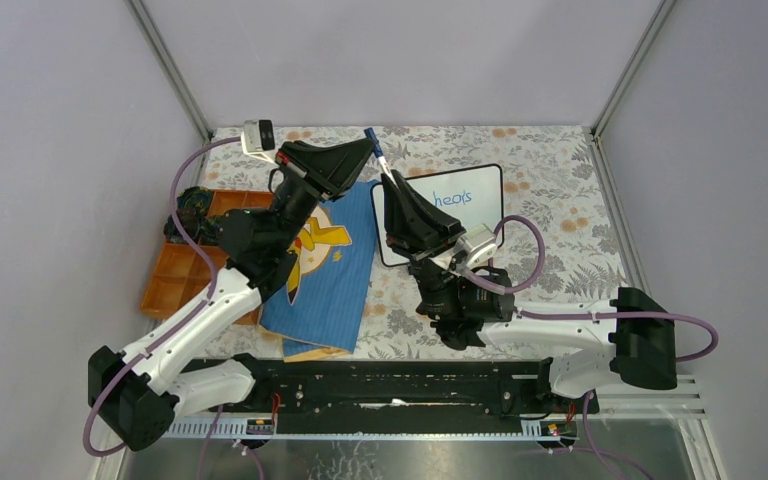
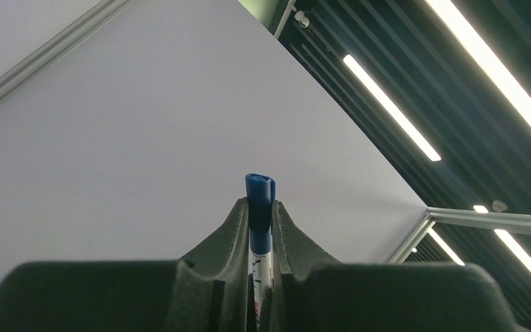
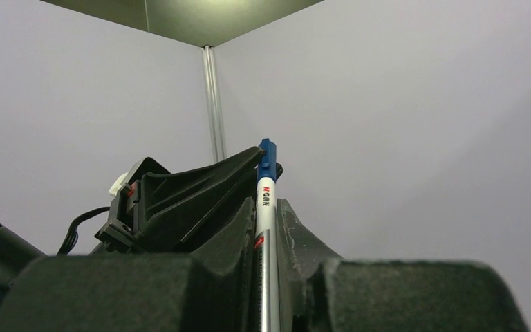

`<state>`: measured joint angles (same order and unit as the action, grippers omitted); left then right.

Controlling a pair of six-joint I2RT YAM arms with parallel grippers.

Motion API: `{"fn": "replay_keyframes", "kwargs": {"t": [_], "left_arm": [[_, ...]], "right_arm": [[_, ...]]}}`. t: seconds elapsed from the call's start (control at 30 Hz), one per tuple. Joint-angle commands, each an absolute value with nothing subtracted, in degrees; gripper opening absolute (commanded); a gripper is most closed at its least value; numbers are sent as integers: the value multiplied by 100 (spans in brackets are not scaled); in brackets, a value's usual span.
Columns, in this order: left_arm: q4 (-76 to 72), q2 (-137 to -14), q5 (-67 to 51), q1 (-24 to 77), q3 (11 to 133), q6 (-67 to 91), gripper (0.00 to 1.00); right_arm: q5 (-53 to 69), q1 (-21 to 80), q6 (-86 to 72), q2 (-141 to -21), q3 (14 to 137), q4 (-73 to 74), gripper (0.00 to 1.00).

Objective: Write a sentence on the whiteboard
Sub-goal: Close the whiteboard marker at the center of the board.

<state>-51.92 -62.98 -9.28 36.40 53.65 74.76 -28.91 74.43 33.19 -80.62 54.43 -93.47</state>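
grips a marker [image 1: 379,157] in both end effectors at once, raised over the bench [image 1: 560,180] toward 12 o'clock. pinches its blue cap in the left end effector [image 1: 369,148], both fingers pressed against the cap in the left wrist view. clamps the white barrel in the right end effector [image 1: 390,183], at 5 o'clock of the cap. shows the whiteboard [image 1: 485,215] sitting on the bench at about 1 o'clock from centre, its 9 o'clock side hidden under the right end effector. reads only "heals" of the sentence [image 1: 455,197], in thin blue cursive. shows a blue book [image 1: 335,275] with a yellow figure just beside the board at 9 o'clock, and an orange compartment tray [image 1: 175,285] further out at 9 o'clock, partly under the left arm.
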Motion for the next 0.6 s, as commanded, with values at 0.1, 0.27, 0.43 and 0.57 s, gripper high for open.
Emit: {"fn": "replay_keyframes", "kwargs": {"t": [0.1, 0.27, 0.43, 0.57], "left_arm": [[-4935, -6223, -1908, 3952, 5398, 7180, 28], [-4904, -6205, -1859, 3953, 5366, 7182, 36], [-4886, -6188, -1867, 3955, 5355, 7146, 49], [-4876, -6137, -1859, 3955, 5320, 7095, 76]], "right_arm": [[-2598, 7400, 3132, -8095, 5670, -9795, 0], [-2602, 7400, 3131, -8053, 5652, -9789, 0], [-2605, 7400, 3110, -8018, 5631, -9793, 0], [-2598, 7400, 3071, -7962, 5617, -9791, 0]]}}
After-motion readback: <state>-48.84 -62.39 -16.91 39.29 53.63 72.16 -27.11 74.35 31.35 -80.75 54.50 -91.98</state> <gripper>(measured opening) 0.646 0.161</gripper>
